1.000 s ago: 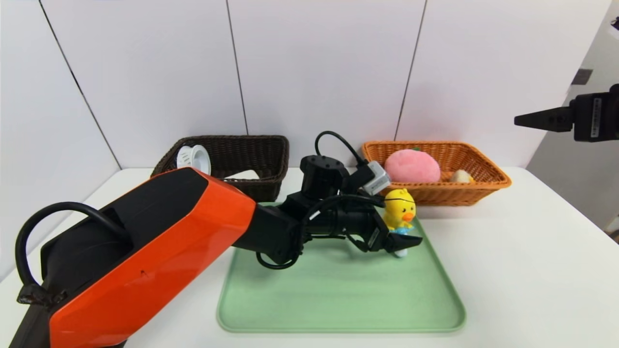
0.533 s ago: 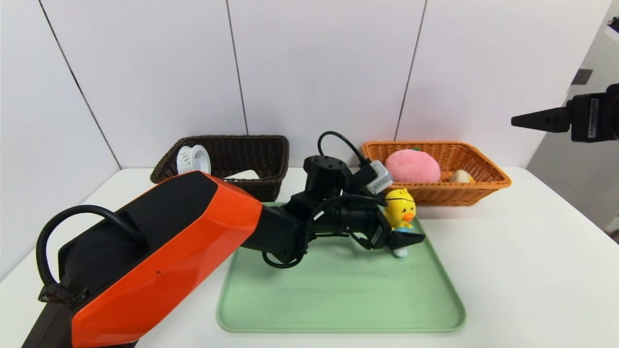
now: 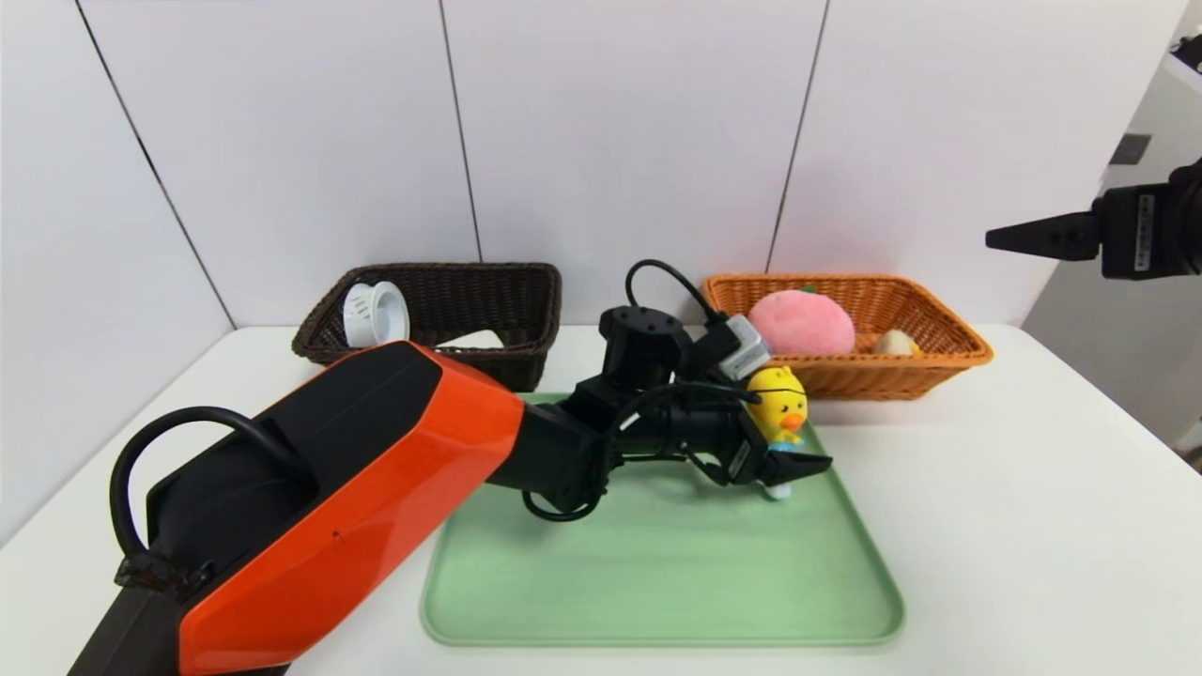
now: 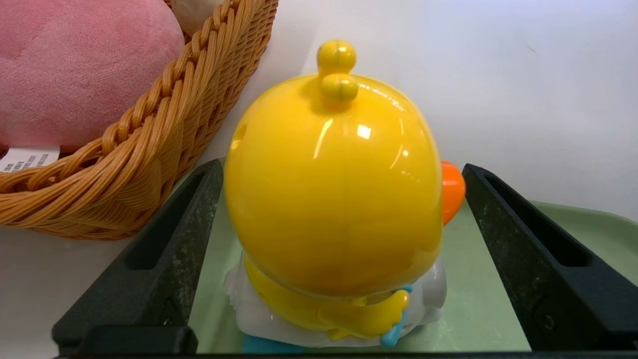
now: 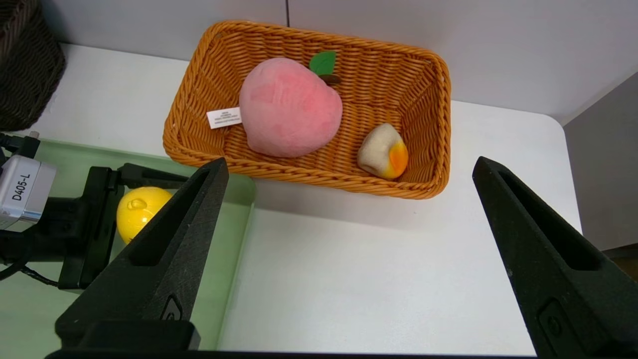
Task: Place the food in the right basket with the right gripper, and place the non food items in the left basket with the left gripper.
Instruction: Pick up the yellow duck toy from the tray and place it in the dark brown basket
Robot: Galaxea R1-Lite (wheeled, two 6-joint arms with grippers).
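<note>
Left gripper [image 4: 339, 259] spread, straddling yellow duck toy [image 4: 334, 199] at tray's [image 3: 657, 582] two o'clock corner, not yet pinching. Probably light, rigid, glossy and slippery; best taken low, beneath the head.

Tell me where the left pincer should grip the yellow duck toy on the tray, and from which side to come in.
Grip the duck toy low on its round yellow head, one finger at the face and one at the back, coming in from the left as the left pincer already does. The head is smooth and widest there, so a higher pinch would likely slip. The beak points away toward one finger; the tray is beneath.
</note>
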